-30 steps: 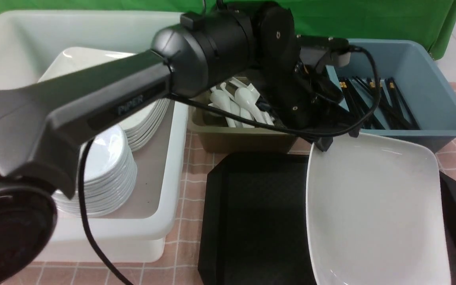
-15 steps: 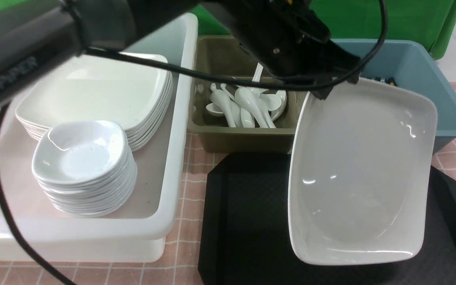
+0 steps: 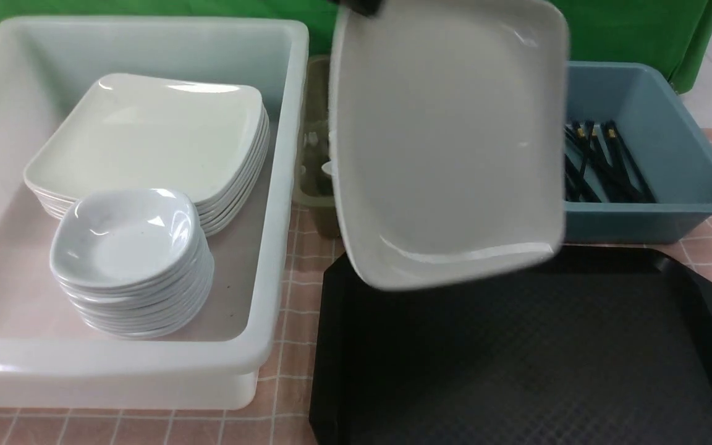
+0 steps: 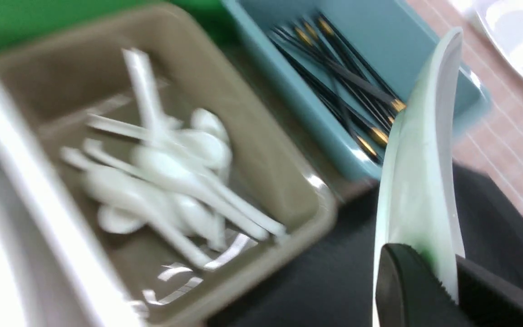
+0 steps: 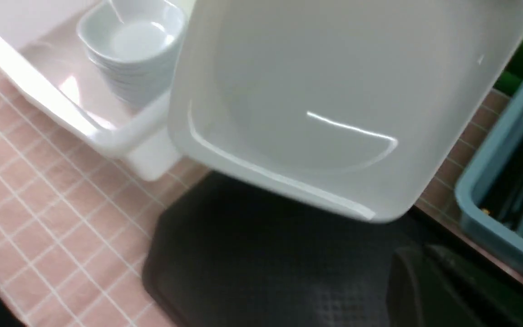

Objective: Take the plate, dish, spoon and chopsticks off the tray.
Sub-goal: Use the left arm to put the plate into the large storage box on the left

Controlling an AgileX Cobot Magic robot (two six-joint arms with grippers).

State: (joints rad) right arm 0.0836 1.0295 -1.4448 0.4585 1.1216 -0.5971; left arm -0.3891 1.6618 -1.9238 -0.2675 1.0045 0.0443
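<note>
Nearest, the tray point(image 3: 517, 358) is black plastic with cut-off corners, a raised rim and a fine woven-looking texture. No dish, spoon or chopsticks lie on the part of it that shows, so the clearing looks nearly done. What is left is the plate point(image 3: 449, 136), a broad, glossy white square with rounded corners and a shallow rim. It hangs tilted in the air over the tray's far edge, touching nothing below. The left claw point(image 4: 441, 284) pinches its rim between ridged black jaws, one on each face. The right claw point(image 5: 429, 277) sits high above the table, pressed together and holding nothing that I can see (it is dark and blurred). To the left on the pink checked table point(image 3: 294, 296) stands the white tub point(image 3: 285, 185), smooth and thick-walled. It holds nested dishes point(image 3: 124, 238), small and rounded-square, in front of a plate stack point(image 3: 152, 130), which is probably where the carried plate belongs. Farther back, the olive tub point(image 4: 252, 136) holds a loose heap of white spoons point(image 4: 175, 172). The blue tub point(image 3: 652, 99) beside it holds thin black chopsticks point(image 3: 603, 164) with gold bands.
</note>
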